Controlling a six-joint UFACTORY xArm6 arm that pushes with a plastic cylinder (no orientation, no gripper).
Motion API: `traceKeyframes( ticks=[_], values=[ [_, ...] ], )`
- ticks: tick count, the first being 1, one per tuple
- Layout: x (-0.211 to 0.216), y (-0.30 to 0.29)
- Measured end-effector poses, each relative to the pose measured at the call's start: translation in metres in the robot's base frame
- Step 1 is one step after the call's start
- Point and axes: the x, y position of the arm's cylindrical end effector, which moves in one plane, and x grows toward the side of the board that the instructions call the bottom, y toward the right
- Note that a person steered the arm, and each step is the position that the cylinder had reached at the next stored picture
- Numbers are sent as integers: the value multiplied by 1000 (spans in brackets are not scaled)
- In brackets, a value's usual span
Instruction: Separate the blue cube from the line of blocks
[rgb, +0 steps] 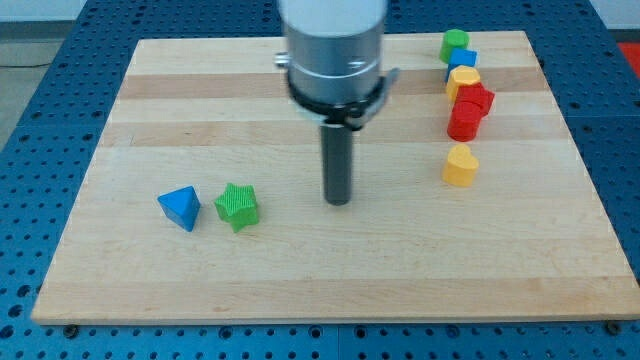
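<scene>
The blue cube (463, 59) sits in a line of blocks at the view's upper right. Above it is a green block (455, 43). Below it come a yellow block (462, 80), a red block (476, 98) and a second red block (463, 122). A yellow heart (460, 165) lies a little apart below the line. My tip (338, 201) rests on the board near its middle, well to the left of the line and below the blue cube's level.
A green star (238, 207) and a blue triangular block (181, 208) lie at the view's lower left, left of my tip. The wooden board (330, 280) lies on a blue perforated table (30, 150).
</scene>
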Motion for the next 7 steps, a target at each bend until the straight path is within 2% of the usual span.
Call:
traceKeyframes(
  ticks=[2,3,4,5,6,7],
  values=[
    [17,108],
    [-10,187],
    [-69,233],
    [-140,245],
    [-193,241],
    [-211,229]
  ],
)
